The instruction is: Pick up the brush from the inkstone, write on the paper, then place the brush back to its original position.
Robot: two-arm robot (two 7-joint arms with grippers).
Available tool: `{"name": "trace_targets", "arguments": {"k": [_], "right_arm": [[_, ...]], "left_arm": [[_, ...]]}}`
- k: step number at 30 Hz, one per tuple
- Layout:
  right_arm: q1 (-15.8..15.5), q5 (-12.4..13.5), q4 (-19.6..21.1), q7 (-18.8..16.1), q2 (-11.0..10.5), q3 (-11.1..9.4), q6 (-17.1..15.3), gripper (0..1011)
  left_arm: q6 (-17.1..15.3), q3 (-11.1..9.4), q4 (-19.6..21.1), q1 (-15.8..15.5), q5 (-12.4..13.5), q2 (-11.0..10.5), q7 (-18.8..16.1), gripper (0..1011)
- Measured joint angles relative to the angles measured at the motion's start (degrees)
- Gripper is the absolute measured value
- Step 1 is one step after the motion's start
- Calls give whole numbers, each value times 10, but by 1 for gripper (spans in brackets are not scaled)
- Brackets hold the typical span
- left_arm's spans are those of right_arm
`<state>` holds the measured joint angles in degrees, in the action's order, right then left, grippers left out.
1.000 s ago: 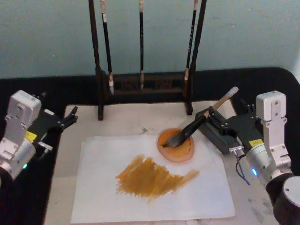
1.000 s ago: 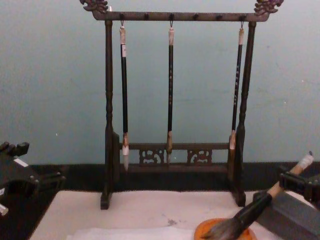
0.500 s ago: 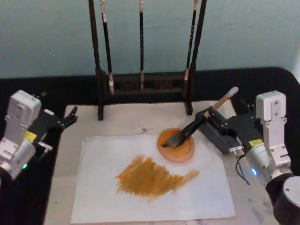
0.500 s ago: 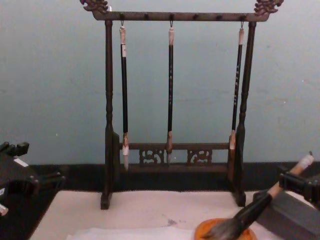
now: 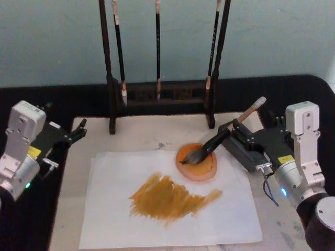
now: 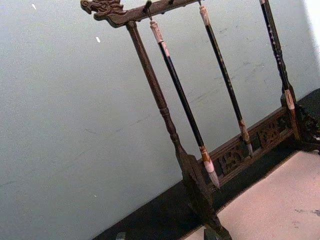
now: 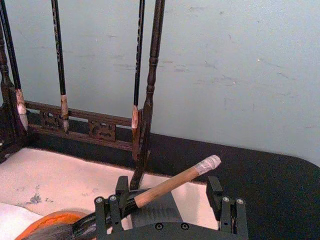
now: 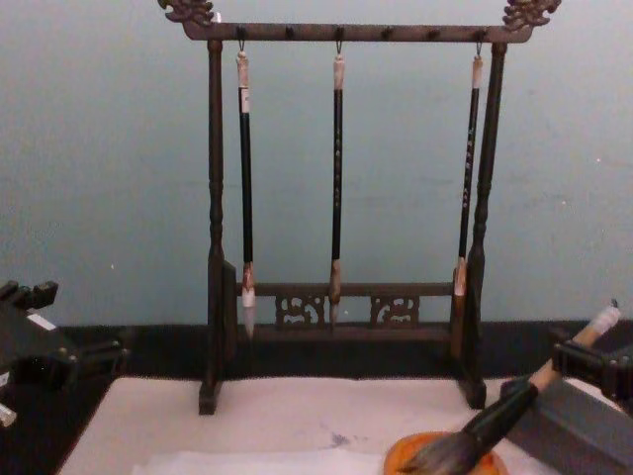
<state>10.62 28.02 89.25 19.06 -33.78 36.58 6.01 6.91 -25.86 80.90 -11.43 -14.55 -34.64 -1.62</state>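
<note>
The brush [image 5: 217, 141] lies slanted, its grey-brown tuft in an orange dish [image 5: 197, 163] and its tan handle [image 7: 172, 182] propped on the dark grey inkstone [image 5: 242, 150]. My right gripper [image 5: 253, 123] is open at the handle's pale end. In the right wrist view the handle passes between the fingers [image 7: 111, 207], close to one of them, and neither closes on it. The paper [image 5: 112, 219] lies in front of the dish with a broad orange-brown smear [image 5: 170, 198]. My left gripper [image 5: 76, 132] is parked open at the mat's left edge.
A dark wooden rack [image 8: 341, 32] stands at the back with three slim black-handled brushes [image 8: 337, 178] hanging from it. The pale mat [image 5: 141, 133] lies on a black tabletop [image 5: 293, 91]. A teal wall is behind.
</note>
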Motion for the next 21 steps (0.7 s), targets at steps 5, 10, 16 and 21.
{"name": "trace_targets", "arguments": {"k": [5,10,16,21], "right_arm": [[0,0,0,0,0,0,0,1000],[0,0,0,0,0,0,0,1000],[0,0,0,0,0,0,0,1000],[0,0,0,0,0,0,0,1000]], "left_arm": [[0,0,0,0,0,0,0,1010],[0,0,0,0,0,0,0,1009],[0,0,0,0,0,0,0,1010],[0,0,0,0,0,0,0,1010]]}}
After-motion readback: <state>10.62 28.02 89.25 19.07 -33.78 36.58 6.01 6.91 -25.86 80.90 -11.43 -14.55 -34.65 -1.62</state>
